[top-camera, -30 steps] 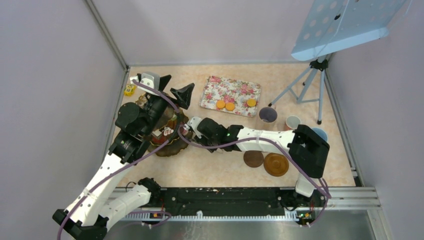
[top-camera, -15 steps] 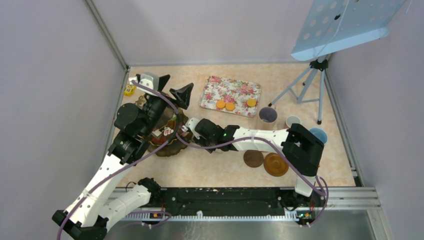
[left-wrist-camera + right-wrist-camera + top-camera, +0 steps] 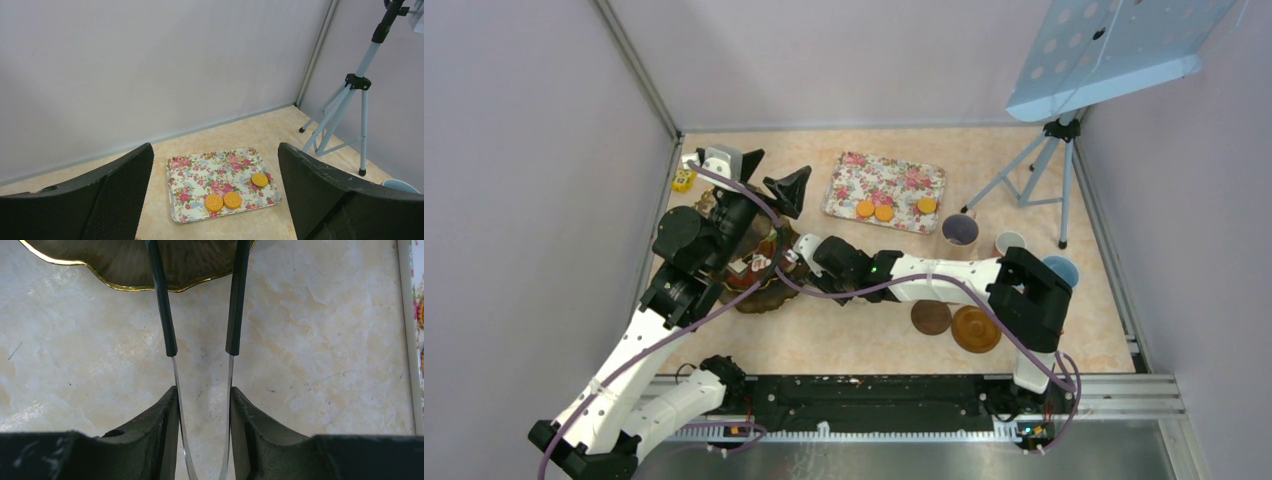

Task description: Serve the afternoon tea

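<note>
**Gripping the tongs at the cake plate**

The right gripper (image 3: 203,392) is clamped on the bare metal end of the black tongs (image 3: 164,315). The tongs' sleeved arms stand apart and reach over the gold-rimmed scalloped plate (image 3: 200,260). In the top view, small toy cakes (image 3: 755,265) lie on that plate, partly hidden by both arms. The left gripper (image 3: 215,149) hangs over the far-left part of the table with its fingers spread wide. Three orange biscuits (image 3: 214,202) lie on the rose-patterned tray (image 3: 200,172). Right of the tray stand the lilac mug (image 3: 960,230), the white cup (image 3: 1009,243) and the light-blue mug (image 3: 1067,266), near the tripod (image 3: 1061,130). Two brown saucers (image 3: 976,329) lie just beside the right arm.
</note>
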